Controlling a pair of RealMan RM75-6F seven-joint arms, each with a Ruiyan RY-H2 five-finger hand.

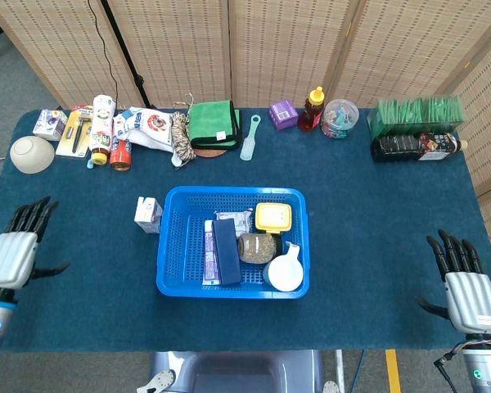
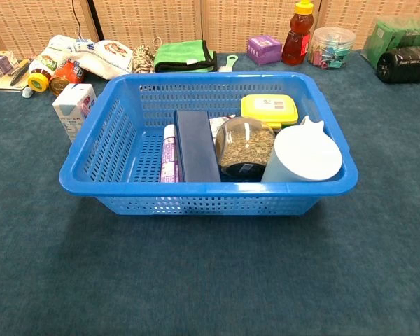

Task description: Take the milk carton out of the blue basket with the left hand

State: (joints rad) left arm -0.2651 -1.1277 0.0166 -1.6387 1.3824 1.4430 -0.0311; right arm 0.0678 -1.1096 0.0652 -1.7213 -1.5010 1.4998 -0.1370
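The small white milk carton (image 1: 148, 214) (image 2: 73, 110) stands upright on the blue cloth, just outside the left wall of the blue basket (image 1: 175, 279) (image 2: 95, 155). My left hand (image 1: 16, 250) hovers far to the left near the table's front edge, fingers spread, holding nothing. My right hand (image 1: 461, 283) sits at the front right corner, fingers apart and empty. Neither hand shows in the chest view.
The basket holds a dark blue box (image 1: 226, 250), a jar of seeds (image 1: 255, 247), a yellow-lidded tub (image 1: 273, 218) and a white cup (image 1: 285, 271). Along the back edge lie a bowl (image 1: 31, 153), bottles, a green cloth (image 1: 213, 123), a honey bottle (image 1: 313, 109) and a green box (image 1: 416, 116).
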